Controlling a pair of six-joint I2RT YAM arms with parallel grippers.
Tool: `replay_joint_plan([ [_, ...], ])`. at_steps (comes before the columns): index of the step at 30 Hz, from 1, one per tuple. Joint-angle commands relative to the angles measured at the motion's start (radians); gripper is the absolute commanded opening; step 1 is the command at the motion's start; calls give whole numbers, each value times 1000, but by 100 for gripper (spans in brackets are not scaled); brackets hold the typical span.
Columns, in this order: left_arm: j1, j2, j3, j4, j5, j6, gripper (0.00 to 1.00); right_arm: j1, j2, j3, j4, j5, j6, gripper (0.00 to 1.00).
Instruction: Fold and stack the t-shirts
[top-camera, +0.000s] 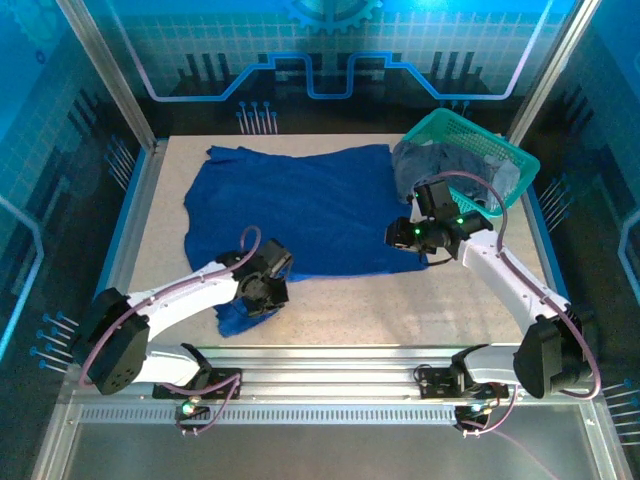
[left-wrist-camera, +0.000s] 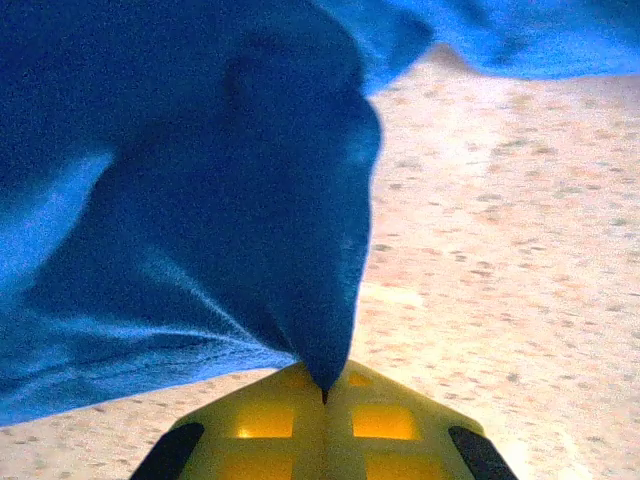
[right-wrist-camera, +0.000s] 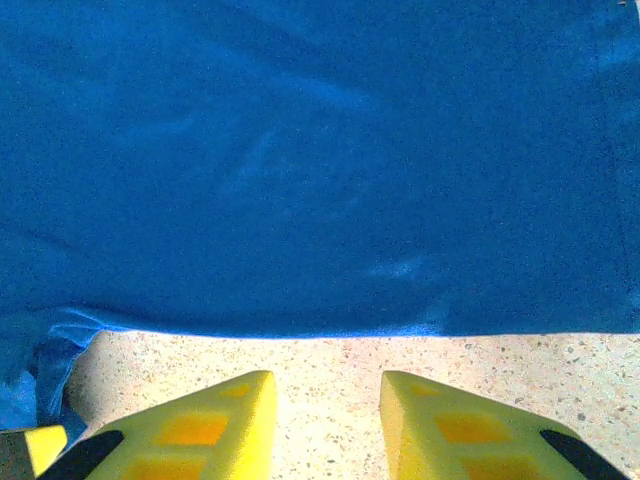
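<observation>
We see the royal blue t-shirt (top-camera: 310, 205) spread across the middle of the top view. Low in its wrist view, the left gripper (left-wrist-camera: 322, 392) is clamped on a pinched shirt corner. The right gripper (right-wrist-camera: 325, 388) has its jaws parted over bare table (right-wrist-camera: 328, 435), just below the shirt's edge.

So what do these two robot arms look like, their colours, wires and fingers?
Both the left arm and the right arm have smooth white links joined by chunky black joints. A thin mauve cable loops along each. Small green lights glow on the right wrist. The left gripper and right gripper end in wedge-shaped yellow plastic fingers with square recesses and black bases.
</observation>
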Motion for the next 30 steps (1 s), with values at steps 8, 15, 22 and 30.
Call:
replay_joint_plan([
  [8, 0, 155, 105, -18, 100, 25, 2, -12, 14, 20, -33, -15, -2, 34],
  [15, 107, 79, 221, -8, 81, 60, 49, -11, -2, 11, -23, -25, -12, 37],
  [22, 540, 267, 416, 158, 122, 80, 28, 4, 27, 26, 71, -102, -12, 41],
  [30, 751, 685, 733, 228, 34, 25, 20, 29, 103, 115, 92, -140, -17, 43],
])
